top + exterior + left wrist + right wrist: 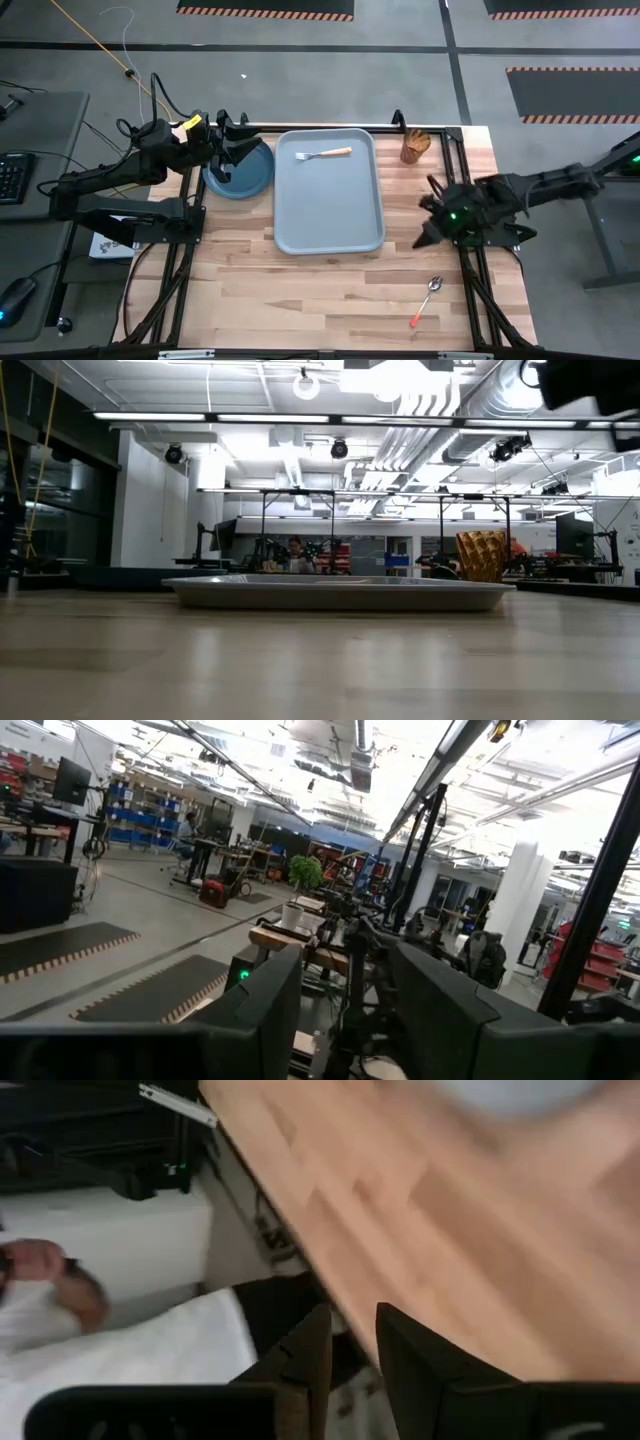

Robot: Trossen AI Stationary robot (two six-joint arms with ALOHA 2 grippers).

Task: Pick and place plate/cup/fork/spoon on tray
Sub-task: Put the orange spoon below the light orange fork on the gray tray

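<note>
The grey-blue tray (330,215) lies mid-table, with the fork (323,154) on its far part. The low view also shows the tray (340,592). The teal plate (248,172) lies left of the tray. My left gripper (226,150) stands open over the plate's far-left part, pointing level; it is well clear of the plate. The amber cup (415,145) stands upright at the far right and also shows in the low view (482,557). The spoon (428,298) lies near the front right. My right gripper (428,232) hovers right of the tray, narrowly open and empty.
Bare wood lies in front of the tray and between the tray and the spoon. Black frame posts run along the table's left and right edges (470,270). A person in white (60,1310) shows beyond the table edge in the right wrist view.
</note>
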